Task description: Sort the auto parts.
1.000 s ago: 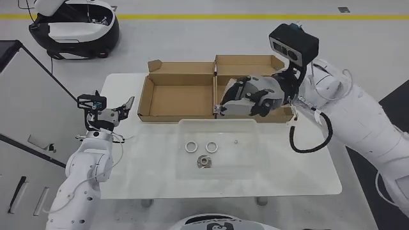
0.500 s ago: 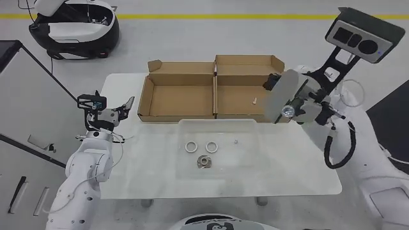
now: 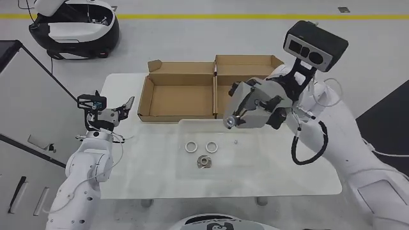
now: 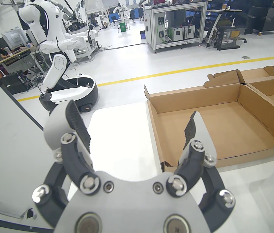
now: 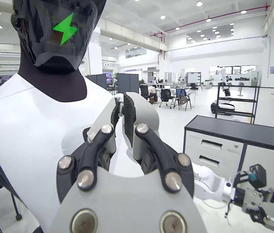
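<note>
1. A small threaded bolt (image 5: 120, 109) is clamped near the tips of the right gripper (image 5: 122, 99); its fingers are closed on it, with just the bolt between the pads.
2. These fingers hang over the far rim of the clear tray (image 3: 192, 122), just in front of the right box (image 3: 246, 70).
3. Lower than the fingertips, in the tray, a tiny part (image 3: 236, 142) lies nearest them. A ring (image 3: 211, 145), a second ring (image 3: 190, 146) and a hub (image 3: 204, 161) lie farther off.
4. The left box (image 3: 177, 99) touches the right box side by side.
5. The left gripper (image 4: 137, 122) has its fingers spread wide apart over the edge of the table (image 3: 144, 166), well apart from the right fingers. The left box's corner lies just beyond its fingertips.
</note>
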### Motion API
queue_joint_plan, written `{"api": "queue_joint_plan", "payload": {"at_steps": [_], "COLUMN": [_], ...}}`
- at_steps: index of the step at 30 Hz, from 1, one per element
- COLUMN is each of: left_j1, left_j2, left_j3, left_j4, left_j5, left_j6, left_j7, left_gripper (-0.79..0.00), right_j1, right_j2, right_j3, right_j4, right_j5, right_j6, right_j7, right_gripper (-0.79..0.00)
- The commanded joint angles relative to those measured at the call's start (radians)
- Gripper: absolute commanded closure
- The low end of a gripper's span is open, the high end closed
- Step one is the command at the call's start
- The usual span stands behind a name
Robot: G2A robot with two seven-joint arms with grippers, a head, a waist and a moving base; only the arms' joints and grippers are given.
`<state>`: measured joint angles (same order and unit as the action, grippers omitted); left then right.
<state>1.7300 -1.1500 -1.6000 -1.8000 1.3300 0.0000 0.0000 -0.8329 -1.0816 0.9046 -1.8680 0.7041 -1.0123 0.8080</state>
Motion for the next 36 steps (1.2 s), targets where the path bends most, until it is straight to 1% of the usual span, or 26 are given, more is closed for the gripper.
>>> {"api": "queue_joint_plan", "payload": {"at_steps": [1,7,12,15,19,23,27,31,36], "left_j1": [0.000,0.000,0.000,0.000,0.000,0.000,0.000,0.000,0.000], "left_j2": [0.000,0.000,0.000,0.000,0.000,0.000,0.000,0.000,0.000], "left_j3": [0.000,0.000,0.000,0.000,0.000,0.000,0.000,0.000,0.000], "left_j4": [0.000,0.000,0.000,0.000,0.000,0.000,0.000,0.000,0.000], "left_j5": [0.000,0.000,0.000,0.000,0.000,0.000,0.000,0.000,0.000], "left_j6": [0.000,0.000,0.000,0.000,0.000,0.000,0.000,0.000,0.000], "left_j7": [0.000,0.000,0.000,0.000,0.000,0.000,0.000,0.000,0.000], "left_gripper": [-0.785,-0.785,-0.785,-0.785,-0.785,-0.785,-0.785,-0.785,-0.785], "right_j1": [-0.007,-0.052,-0.101,-0.124,-0.137,-0.133,-0.115,-0.086,-0.063], "right_j2": [-0.009,-0.043,-0.079,-0.102,-0.118,-0.117,-0.107,-0.092,-0.077], "right_j3": [0.009,0.068,0.131,0.159,0.164,0.127,0.081,0.044,0.017], "right_j4": [-0.021,-0.097,-0.129,-0.132,-0.108,-0.067,-0.032,-0.009,-0.004], "right_j5": [0.037,0.133,0.182,0.185,0.119,0.054,-0.017,-0.051,-0.026], "right_j6": [0.000,0.000,0.000,0.000,0.000,0.000,0.000,0.000,0.000], "right_j7": [0.000,0.000,0.000,0.000,0.000,0.000,0.000,0.000,0.000], "right_gripper": [0.000,0.000,0.000,0.000,0.000,0.000,0.000,0.000,0.000]}}
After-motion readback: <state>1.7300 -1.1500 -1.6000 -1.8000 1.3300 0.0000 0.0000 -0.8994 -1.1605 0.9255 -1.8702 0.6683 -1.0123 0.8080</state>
